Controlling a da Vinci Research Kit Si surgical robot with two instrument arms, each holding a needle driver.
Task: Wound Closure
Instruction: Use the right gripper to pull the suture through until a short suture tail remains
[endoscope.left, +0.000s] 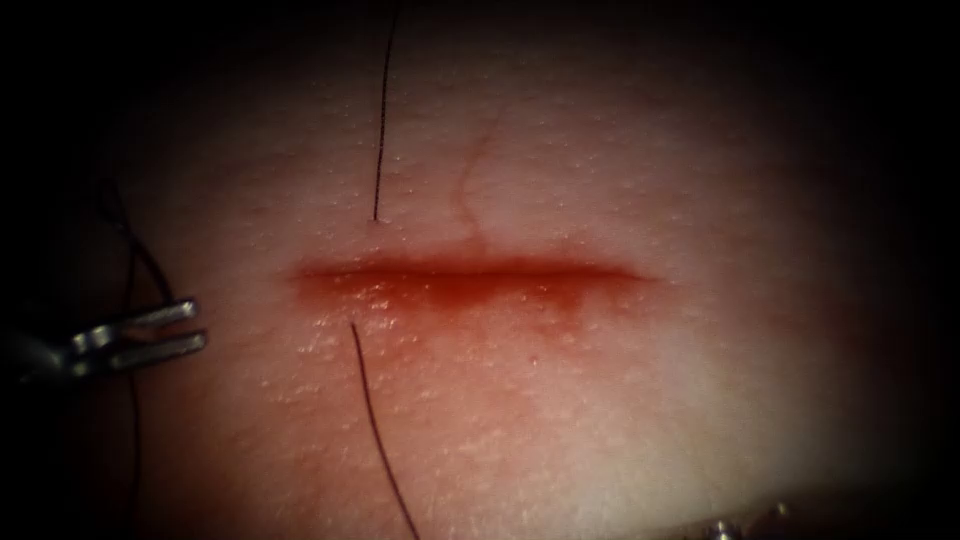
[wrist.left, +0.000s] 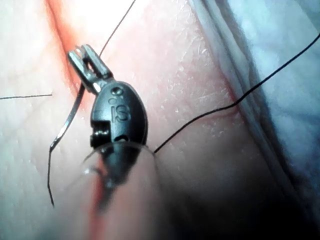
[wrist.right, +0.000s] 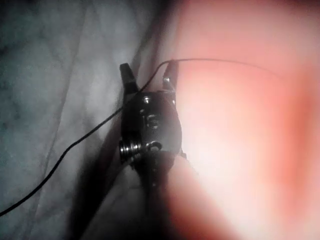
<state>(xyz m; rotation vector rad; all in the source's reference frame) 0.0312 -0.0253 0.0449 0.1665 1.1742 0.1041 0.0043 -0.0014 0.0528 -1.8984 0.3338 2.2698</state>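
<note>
Endoscope view: the cut (endoscope.left: 470, 272) runs left to right across the middle of the tissue (endoscope.left: 620, 410). Red fluid (endoscope.left: 480, 292) pools along it and stains the near lip.

The thread (endoscope.left: 380, 120) enters the tissue just beyond the far lip, toward the cut's left end. It comes out again just short of the near lip and trails off toward the near edge.

The left tool (endoscope.left: 190, 328) sits well left of the cut's left end. Its fingers (endoscope.left: 165, 312) are narrowly parted.

In the left wrist view the needle (wrist.left: 70, 117) curves away from the base of those fingers. They appear to grip it near the end opposite the thread. The needle is outside the tissue and lies over the skin, with thread hanging from its free end.

The right tool (wrist.right: 147, 75) is at the near right edge of the tissue, beside pale cloth (wrist.right: 50, 100). Its fingers (wrist.right: 126, 76) are spread wide and grip nothing, and a run of thread crosses between them.
</note>
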